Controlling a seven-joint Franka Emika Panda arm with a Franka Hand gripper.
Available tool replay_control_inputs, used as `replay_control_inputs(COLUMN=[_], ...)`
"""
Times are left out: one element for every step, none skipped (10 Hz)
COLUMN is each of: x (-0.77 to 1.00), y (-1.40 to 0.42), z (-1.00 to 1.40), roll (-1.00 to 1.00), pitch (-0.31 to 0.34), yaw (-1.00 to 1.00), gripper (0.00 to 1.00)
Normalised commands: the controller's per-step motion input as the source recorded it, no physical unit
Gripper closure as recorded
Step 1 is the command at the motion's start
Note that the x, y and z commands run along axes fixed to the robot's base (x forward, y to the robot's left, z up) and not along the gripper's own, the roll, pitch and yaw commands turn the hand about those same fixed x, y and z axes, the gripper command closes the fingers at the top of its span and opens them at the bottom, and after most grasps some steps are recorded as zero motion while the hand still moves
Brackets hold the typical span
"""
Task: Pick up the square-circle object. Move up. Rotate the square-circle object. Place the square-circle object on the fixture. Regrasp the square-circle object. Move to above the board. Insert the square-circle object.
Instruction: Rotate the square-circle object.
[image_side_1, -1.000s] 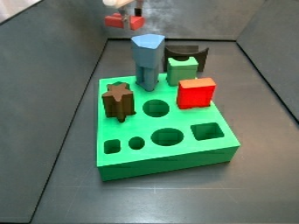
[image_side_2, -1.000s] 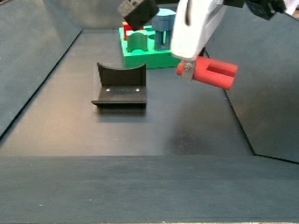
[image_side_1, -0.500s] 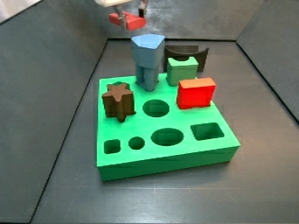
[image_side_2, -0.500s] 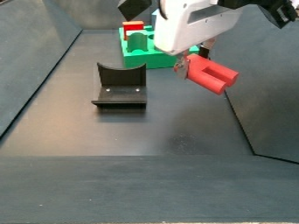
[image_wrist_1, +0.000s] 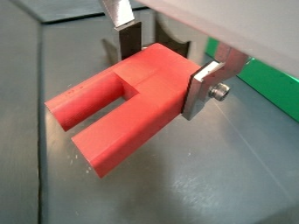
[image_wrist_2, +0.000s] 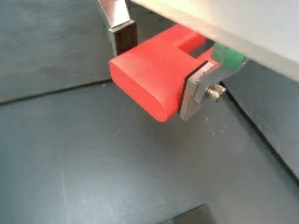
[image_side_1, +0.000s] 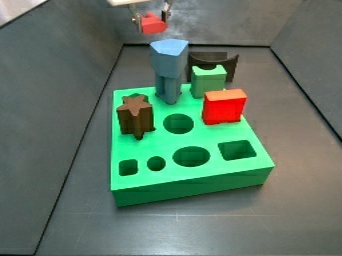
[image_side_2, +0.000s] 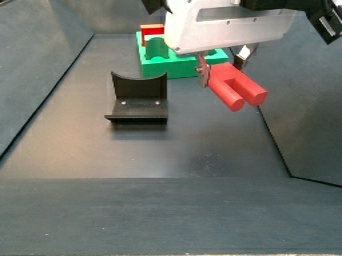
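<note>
Gripper (image_side_2: 225, 68) clenches the dull-red square-circle object (image_side_2: 234, 86) aloft, tilted; dark U-shaped fixture (image_side_2: 136, 98) empty; placing, regrasping, inserting remain.

In both wrist views the gripper (image_wrist_1: 158, 61) is cut off by the frame edge, showing finger plates and the held object. In a side view the gripper (image_side_1: 150, 17) is cropped at 12 o'clock, and the square-circle object (image_side_1: 154, 20) is too small to resolve. The board (image_side_2: 160, 58) is partly hidden behind the gripper body in one side view.
</note>
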Motion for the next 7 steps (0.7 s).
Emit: replay_control_inputs(x=[0.02, 0.02, 0.02, 0.02, 0.02, 0.02, 0.01], y=[0.02, 0.02, 0.02, 0.02, 0.02, 0.02, 0.02], z=[-0.02, -0.02, -0.02, -0.02, -0.02, -0.02, -0.02], roll=[-0.03, -0.03, -0.04, -0.04, -0.04, -0.04, -0.04], pitch=[-0.021, -0.023, -0.029, -0.034, -0.034, -0.034, -0.034], yaw=[-1.0, -1.0, -1.0, -0.92, -0.58, -0.45, -0.23], gripper=[1.0, 1.0, 1.0, 1.0, 1.0, 1.0, 1.0])
